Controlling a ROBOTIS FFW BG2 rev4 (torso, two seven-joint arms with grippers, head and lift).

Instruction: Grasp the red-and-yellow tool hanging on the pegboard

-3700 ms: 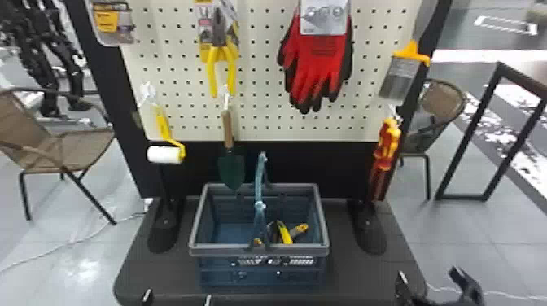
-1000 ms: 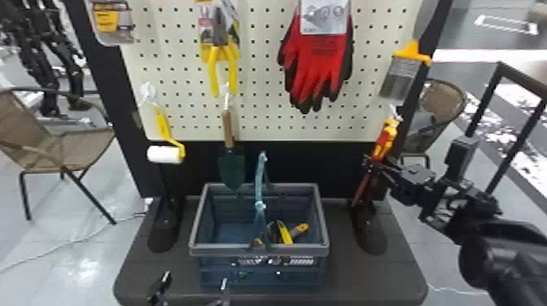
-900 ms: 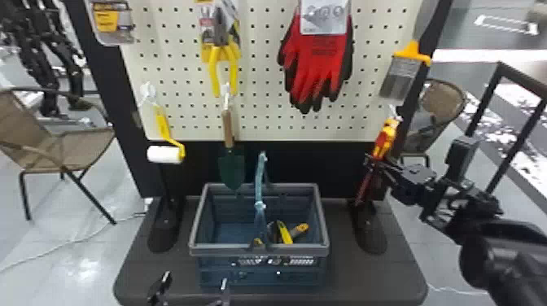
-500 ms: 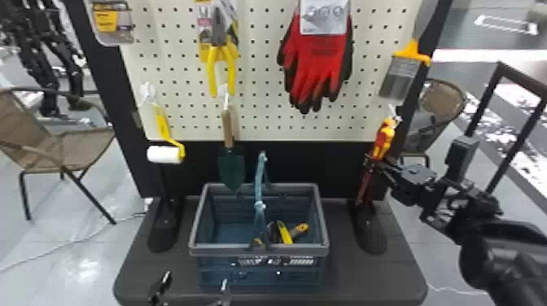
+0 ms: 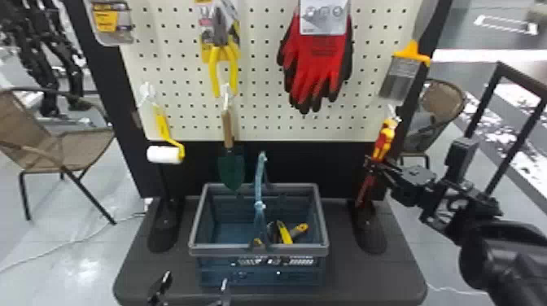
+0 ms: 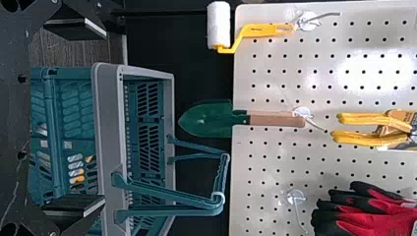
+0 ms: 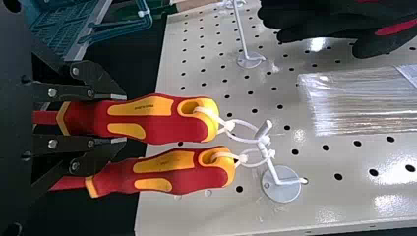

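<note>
Red-and-yellow tool [image 7: 147,118], a plastic-handled screwdriver, hangs corded at four o'clock of the cream perforated pegboard [image 5: 264,101]. Right gripper [image 7: 115,117] jaws look clamped on its handle, so the grasp seems made. Left gripper [image 5: 191,287] waits at six o'clock, jaws spread.

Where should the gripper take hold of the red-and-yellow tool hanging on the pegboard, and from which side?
Grip the red-and-yellow tool across its thick handle near the shaft, from the front. Its other end is tied by white loops to the hook. The right gripper holds it at that part.
</note>
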